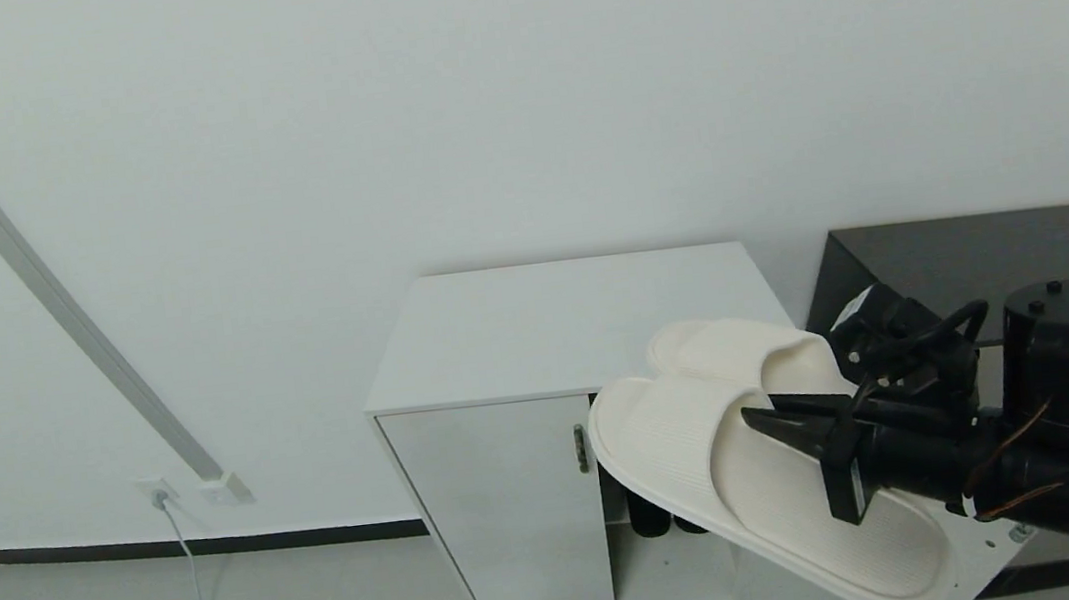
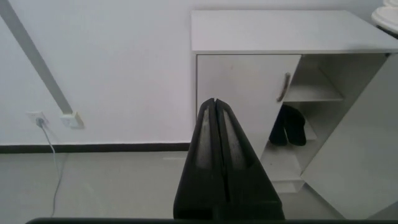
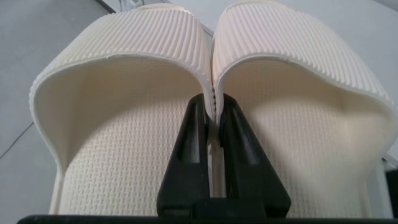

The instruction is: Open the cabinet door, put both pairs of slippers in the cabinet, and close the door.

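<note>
Right wrist view: the right gripper (image 3: 214, 106) is clamped on the adjoining inner edges of the white slippers (image 3: 124, 130).

Head view shows the pair (image 1: 703, 452) held side by side in the air, tilted, just in front of the cabinet (image 1: 558, 327) and overlapping its open right half, with the right gripper (image 1: 774, 414) reaching into their openings. The cabinet's left door (image 1: 508, 504) is shut. Inside the open compartment, a dark pair of slippers (image 2: 289, 127) stands on the lower shelf. The left gripper (image 2: 215, 106) has its jaws pressed together on nothing, facing the cabinet (image 2: 280, 31).
</note>
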Robot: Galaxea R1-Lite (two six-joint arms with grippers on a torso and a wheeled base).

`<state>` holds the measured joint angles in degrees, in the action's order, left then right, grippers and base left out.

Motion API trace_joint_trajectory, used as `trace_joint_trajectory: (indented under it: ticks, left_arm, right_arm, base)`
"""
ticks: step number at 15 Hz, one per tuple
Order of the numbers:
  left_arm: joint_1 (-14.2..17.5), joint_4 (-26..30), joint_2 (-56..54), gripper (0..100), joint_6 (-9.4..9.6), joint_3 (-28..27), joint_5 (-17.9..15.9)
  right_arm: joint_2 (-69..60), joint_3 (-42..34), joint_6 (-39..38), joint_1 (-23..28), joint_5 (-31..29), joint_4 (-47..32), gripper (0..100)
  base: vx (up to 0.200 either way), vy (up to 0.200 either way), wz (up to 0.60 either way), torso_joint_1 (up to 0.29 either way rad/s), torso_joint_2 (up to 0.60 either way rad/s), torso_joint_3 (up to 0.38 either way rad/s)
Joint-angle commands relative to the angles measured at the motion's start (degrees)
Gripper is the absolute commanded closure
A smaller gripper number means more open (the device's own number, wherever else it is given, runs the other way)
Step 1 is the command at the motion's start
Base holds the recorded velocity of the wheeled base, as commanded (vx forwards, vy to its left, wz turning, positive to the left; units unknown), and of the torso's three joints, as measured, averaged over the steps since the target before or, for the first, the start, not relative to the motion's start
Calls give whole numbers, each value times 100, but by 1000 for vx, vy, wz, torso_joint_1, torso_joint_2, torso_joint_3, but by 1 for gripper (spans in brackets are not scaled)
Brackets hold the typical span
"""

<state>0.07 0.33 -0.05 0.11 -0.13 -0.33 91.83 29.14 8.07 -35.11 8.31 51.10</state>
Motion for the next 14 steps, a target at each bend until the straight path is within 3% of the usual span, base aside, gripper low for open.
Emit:
trace_joint_trajectory:
  ticks: [1,8,11,14]
  left_arm:
    - [1,2,5,100,-2,-4,-2]
    - [1,2,5,100,-2,-4,-2]
    - [1,2,5,100,-2,-4,-2]
    - [1,2,5,100,-2,-4,-2]
  right_arm:
    - [54,4,-7,22,-5,5,100]
    - [142,13,-16,30,12,14,100]
    - [186,13,-25,30,21,14,100]
    - [221,22,-25,30,30,14,100]
  base:
    - [0,0,0,0,0,0]
    - [0,0,0,0,0,0]
    - [0,0,-600,1,-1,6]
    - [0,0,0,0,0,0]
